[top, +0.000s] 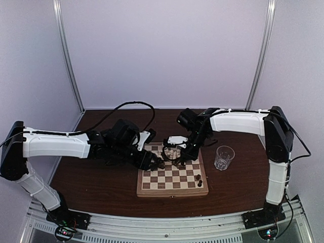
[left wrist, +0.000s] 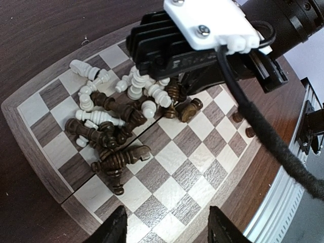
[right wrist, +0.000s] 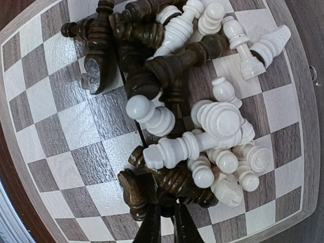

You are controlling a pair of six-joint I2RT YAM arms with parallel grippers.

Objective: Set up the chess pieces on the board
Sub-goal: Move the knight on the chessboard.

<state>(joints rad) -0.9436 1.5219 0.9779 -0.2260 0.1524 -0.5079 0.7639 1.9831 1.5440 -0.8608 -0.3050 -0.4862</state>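
1. Top view: the board (top: pixel 172 193) is seen flat on the dark table (top: pixel 96 177), betw. the two arms. The chess pieces (top: pixel 171 152) are heaped in a jumble on the board's far half. The left gripper (top: pixel 156 163) is held low at the heap's left side and the right gripper (top: pixel 177 161) at its right side, the two close together. Two dark pieces (top: pixel 199 179) are stood upright near the board's right edge, well apart from the heap. A clear glass (top: pixel 224 157) is stood on the table just right of the board, not touching it.

2. Left wrist view: the left fingers (left wrist: pixel 115 230) are held apart w/ nothing betw. them, over bare squares on the near side of the heap. Dark & cream pieces are seen lying on their sides, tangled over one another. The right gripper's black-and-white body is seen over the heap's far side, its tips hidden among the pieces.

3. Right wrist view: the right fingers (right wrist: pixel 152 228) are seen a little apart at the heap's edge, right against a cluster of dark pieces. Whether a piece is pinched betw. them can't be told. Cream pieces are stacked across dark ones over the board's middle.
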